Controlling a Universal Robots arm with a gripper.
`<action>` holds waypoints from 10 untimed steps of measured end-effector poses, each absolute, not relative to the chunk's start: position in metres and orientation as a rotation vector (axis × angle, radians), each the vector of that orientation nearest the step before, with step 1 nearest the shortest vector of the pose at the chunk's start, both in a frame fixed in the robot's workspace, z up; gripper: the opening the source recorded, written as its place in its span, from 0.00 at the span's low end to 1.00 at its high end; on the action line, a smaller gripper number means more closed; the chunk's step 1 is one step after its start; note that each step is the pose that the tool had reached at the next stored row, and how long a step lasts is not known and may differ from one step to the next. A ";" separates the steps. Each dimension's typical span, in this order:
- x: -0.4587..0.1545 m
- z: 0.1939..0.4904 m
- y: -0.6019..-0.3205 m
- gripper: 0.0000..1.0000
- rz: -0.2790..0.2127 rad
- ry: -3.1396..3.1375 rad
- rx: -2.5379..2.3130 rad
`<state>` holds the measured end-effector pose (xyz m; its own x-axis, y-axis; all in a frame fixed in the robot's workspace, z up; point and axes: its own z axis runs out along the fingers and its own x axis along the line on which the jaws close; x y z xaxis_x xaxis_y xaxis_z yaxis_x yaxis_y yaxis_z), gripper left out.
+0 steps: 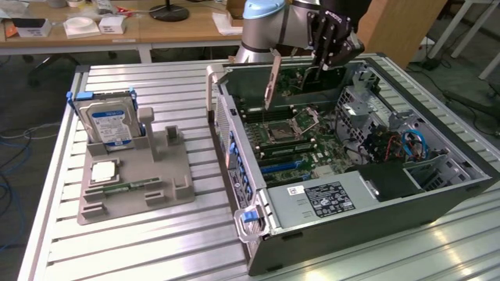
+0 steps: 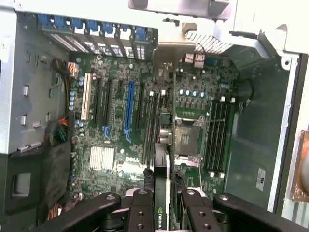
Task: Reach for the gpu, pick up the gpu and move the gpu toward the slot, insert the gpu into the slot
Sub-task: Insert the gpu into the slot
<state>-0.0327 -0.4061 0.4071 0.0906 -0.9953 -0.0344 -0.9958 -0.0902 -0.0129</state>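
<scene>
Black two-fingered gripper (image 1: 325, 60) on the arm sits over the far end of the open grey metal computer case (image 1: 352, 216), which lies on its side on the ribbed aluminium table (image 1: 156, 246). Claw is clamped on the gpu (image 1: 293, 79), a thin flat dark circuit card with a grey metal end bracket. Card is held on edge, with the bracket hanging down on the exterior view's left of the fingers, slightly tilted. In the wrist view the gripper (image 2: 164, 208) has a finger pressed to each face of the gpu (image 2: 163, 164), a green-and-white logo label between them. The card is seen edge-on there, running away from the claw across the green motherboard (image 2: 111, 159). It lines up between the long blue expansion slot (image 2: 129, 106) and the square metal processor socket (image 2: 186, 137), over the black slots beside the blue one. Cannot tell whether its lower edge touches a slot. Outside the case, on the exterior view's left, a grey plastic holder tray (image 1: 175, 196) rests on the table. A silver hard drive with blue rails (image 1: 109, 120) stands upright at the tray's far end. A small green memory stick (image 1: 125, 186) lies flat nearer the tray's middle.
</scene>
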 end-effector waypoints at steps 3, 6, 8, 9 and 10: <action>-0.033 0.406 -0.406 0.26 0.022 2.120 -2.271; -0.033 0.404 -0.406 0.26 0.021 2.166 -2.227; -0.033 0.404 -0.406 0.26 0.020 2.179 -2.214; -0.033 0.404 -0.406 0.26 0.020 2.182 -2.210; -0.033 0.404 -0.407 0.26 0.020 2.187 -2.205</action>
<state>-0.0328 -0.4068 0.4037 0.0084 -0.9994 -0.0341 -0.9998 -0.0078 -0.0160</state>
